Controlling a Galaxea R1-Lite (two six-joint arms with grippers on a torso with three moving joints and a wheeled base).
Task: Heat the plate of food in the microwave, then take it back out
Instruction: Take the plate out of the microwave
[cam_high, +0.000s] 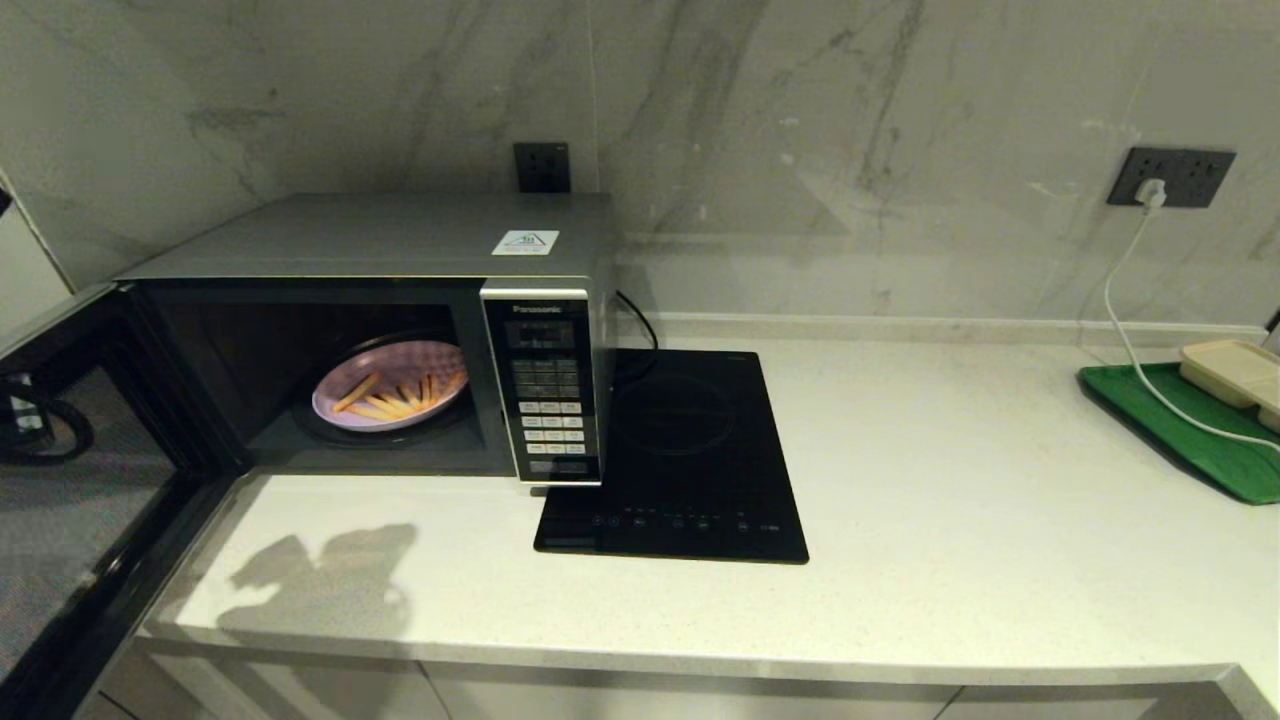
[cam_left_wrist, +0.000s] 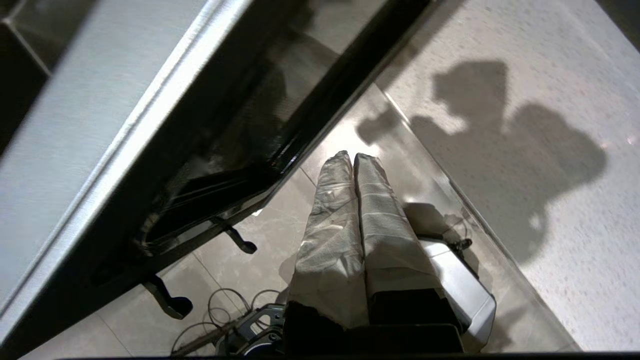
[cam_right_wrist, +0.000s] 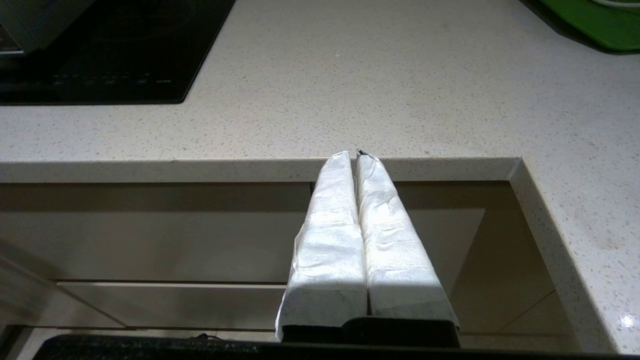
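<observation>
The brand name "Panasonic" reads in pale letters at the top of the control panel (cam_high: 545, 385) on the microwave (cam_high: 400, 300), above a dark display and rows of keys whose markings are too small to read. A white sticker (cam_high: 525, 242) with a dark triangular sign lies on the microwave's top, its wording illegible. The hob (cam_high: 690, 460) carries a row of small pale touch symbols and a short word along its front edge, seen in both the head and right wrist views, but none can be made out.
</observation>
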